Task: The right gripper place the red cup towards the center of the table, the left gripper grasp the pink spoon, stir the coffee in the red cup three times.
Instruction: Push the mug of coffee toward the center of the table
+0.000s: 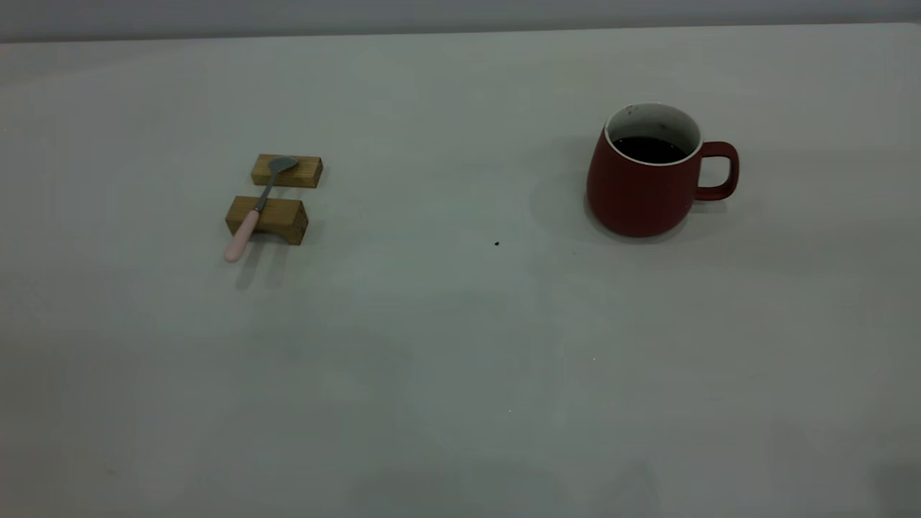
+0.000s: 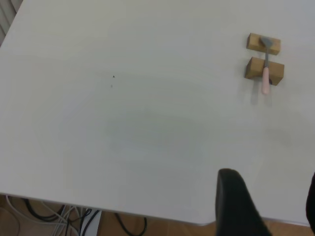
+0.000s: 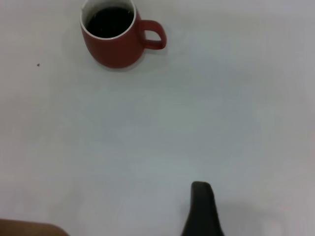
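Squat dark red cup (image 1: pixel 642 183), white inside, right of frame; my left claw's part open, my right open.

Lab-like test bench, bare off-white table (image 1: pixel 446 345), plain wall behind, loose cables (image 2: pixel 54 214) beneath its edge

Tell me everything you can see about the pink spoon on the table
The pink spoon is small and slim, with a pale pink rounded handle and a grey, metal-looking neck and bowl. It lies across two small wooden blocks on the left side of the table: the bowl rests on the farther block, the neck crosses the nearer one, and the pink handle end juts out past it toward the camera. No hand touches it. The red cup stands far off to the right.
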Controlling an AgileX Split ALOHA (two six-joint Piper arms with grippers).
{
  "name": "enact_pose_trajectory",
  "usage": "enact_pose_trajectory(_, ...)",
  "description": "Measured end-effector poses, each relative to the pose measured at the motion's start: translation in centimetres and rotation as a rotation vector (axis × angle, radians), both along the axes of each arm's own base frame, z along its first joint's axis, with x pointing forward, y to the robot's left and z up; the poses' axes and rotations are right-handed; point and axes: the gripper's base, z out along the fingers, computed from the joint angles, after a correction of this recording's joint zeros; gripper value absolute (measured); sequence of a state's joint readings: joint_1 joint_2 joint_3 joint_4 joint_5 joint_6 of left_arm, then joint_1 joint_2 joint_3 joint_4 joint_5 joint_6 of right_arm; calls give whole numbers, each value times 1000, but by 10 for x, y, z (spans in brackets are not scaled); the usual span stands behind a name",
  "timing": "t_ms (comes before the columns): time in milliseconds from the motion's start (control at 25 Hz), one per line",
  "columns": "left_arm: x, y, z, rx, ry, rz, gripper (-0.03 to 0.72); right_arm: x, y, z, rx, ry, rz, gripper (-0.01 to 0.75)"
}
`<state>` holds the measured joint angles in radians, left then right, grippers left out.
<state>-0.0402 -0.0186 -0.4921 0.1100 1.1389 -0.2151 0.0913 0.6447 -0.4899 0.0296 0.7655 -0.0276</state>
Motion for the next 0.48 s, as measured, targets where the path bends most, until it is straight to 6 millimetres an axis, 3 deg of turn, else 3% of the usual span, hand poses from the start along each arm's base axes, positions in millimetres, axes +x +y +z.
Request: enact_pose_trajectory(480,0,0,0,0,0,0,425,111,15,-54,-34,187,104,597)
